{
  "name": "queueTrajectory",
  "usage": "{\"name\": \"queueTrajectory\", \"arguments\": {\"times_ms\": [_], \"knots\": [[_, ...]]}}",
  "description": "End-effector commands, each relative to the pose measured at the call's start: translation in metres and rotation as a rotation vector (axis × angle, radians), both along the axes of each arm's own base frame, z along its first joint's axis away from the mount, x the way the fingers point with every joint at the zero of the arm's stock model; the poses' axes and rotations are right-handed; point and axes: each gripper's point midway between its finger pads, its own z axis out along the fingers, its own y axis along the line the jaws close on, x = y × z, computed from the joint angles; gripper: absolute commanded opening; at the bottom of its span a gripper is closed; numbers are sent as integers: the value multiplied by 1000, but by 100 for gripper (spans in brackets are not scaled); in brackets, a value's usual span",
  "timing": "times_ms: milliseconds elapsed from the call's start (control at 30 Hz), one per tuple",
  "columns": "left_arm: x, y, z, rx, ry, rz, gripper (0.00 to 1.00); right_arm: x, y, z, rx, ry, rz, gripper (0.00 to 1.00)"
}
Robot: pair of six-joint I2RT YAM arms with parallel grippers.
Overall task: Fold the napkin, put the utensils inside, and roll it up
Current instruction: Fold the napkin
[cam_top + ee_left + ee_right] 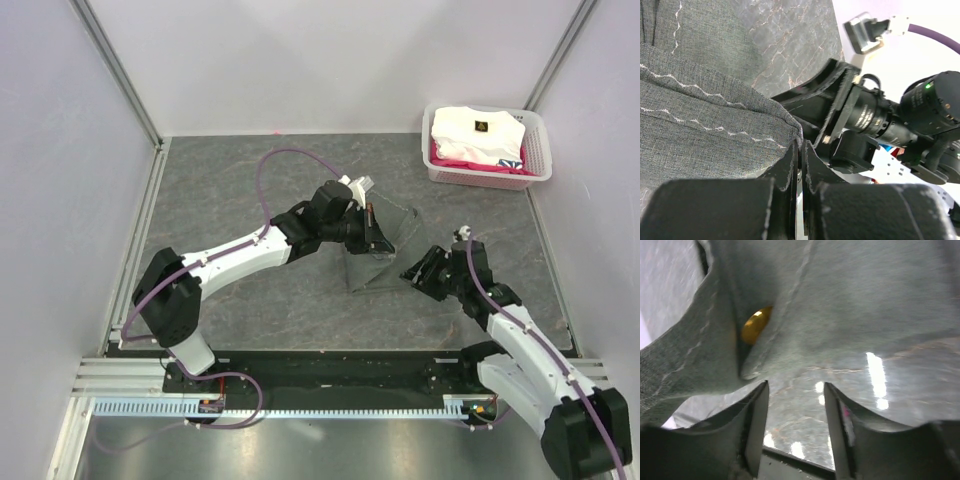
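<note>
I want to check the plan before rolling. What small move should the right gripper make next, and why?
Probably ease the open right gripper forward and close it on the napkin edge beside the spoon. The left gripper is shut on the napkin's hem, the spoon's gold bowl peeks from a fold, and the right jaws stand apart near the cloth, holding nothing.

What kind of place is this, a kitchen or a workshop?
Probably a robotics lab test booth, not a kitchen: plain white panel walls on aluminium posts enclose a grey table, and the left arm and right arm are bolted to a rail at its near edge.
</note>
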Motion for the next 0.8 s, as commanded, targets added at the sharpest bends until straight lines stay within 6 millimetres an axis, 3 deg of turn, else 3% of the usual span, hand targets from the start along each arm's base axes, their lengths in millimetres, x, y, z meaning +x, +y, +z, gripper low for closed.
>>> {"name": "queueTrajectory", "arguments": {"times_ms": [0, 167, 367, 767], "knots": [[-2, -1, 31, -59, -80, -22, 2, 11, 35, 14, 115, -46, 41, 51], [-3, -1, 33, -62, -82, -28, 2, 11, 72, 16, 171, -62, 99, 47], [-2, -2, 34, -65, -84, -28, 2, 18, 90, 11, 215, -53, 107, 44], [3, -11, 44, -102, -89, -25, 2, 15, 85, -36, 135, 33, 88, 40]]}}
